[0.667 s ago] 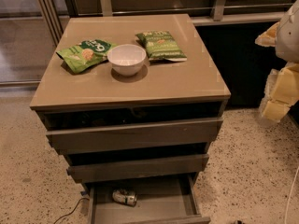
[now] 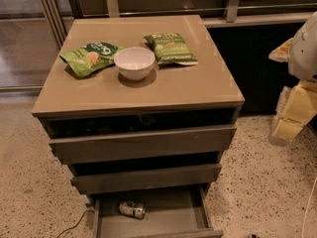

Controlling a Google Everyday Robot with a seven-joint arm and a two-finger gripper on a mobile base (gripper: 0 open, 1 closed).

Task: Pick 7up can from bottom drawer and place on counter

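Tan and glossy, the counter is a square slab on top of a grey-brown cabinet, says the first observer. On it sits a round white bowl, smooth and seemingly empty, between two crinkled green snack bags, one to its left and one behind it to the right.

Can any writing be read, asks the second.

Pale lettering shows on both bags, the first answers, but no word of it can be made out. The 7up can gives nothing legible either (only a silvery cylinder with dark markings). It lies on its side on the grey floor of the bottom drawer, towards the left, and that drawer is pulled out. The two flat-fronted drawers above, upper and middle, stand slightly ajar.

And the gripper, asks the second.

The gripper hangs at the right edge, a blurred yellowish and white form beside the cabinet and well apart from the can, over speckled terrazzo floor. It is open.
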